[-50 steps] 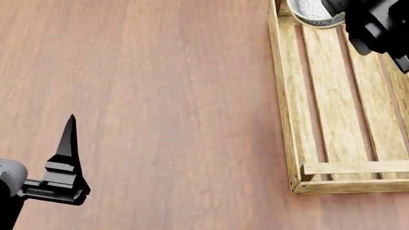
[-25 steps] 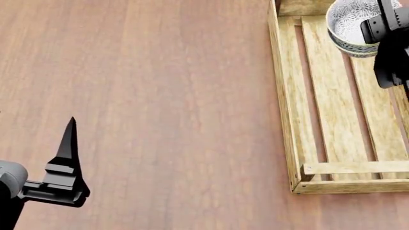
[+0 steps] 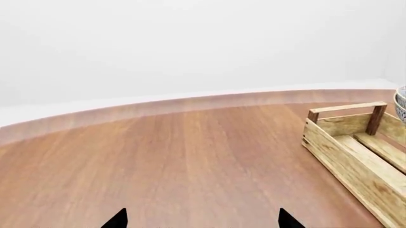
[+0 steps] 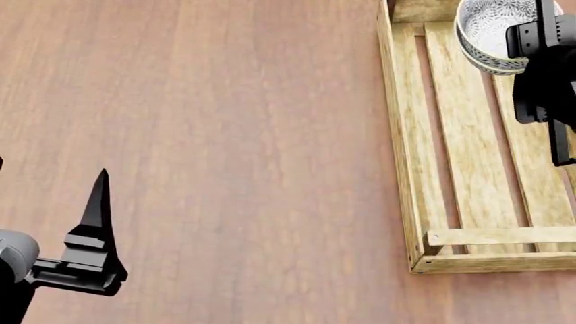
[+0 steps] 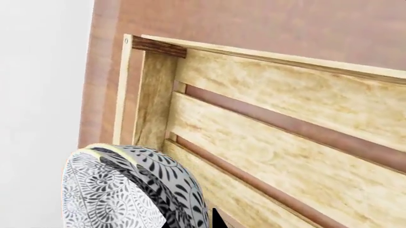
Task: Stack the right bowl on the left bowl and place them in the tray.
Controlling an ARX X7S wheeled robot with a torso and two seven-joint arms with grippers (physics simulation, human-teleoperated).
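Observation:
A black-and-white patterned bowl point(image 4: 486, 30) hangs over the far end of the tray point(image 4: 402, 169), held at its rim by my right gripper point(image 4: 533, 40), which is shut on it. In the right wrist view the bowl point(image 5: 127, 190) fills the corner, with one fingertip point(image 5: 219, 219) outside its wall and the tray's slats point(image 5: 285, 142) beneath. I cannot tell whether a second bowl is nested inside. My left gripper point(image 3: 203, 224) is open and empty, low over bare table far to the left of the tray point(image 3: 343, 152). One left finger point(image 4: 97, 199) shows in the head view.
The wooden table point(image 4: 225, 135) runs from my left gripper to the tray's long side wall. The table's far edge point(image 3: 190, 102) meets a white wall. A sliver of the bowl point(image 3: 401, 102) shows above the tray's end in the left wrist view.
The right gripper has carried the bowl from the tray's far corner toward its right side, now holding nearly still. The left arm has barely moved.

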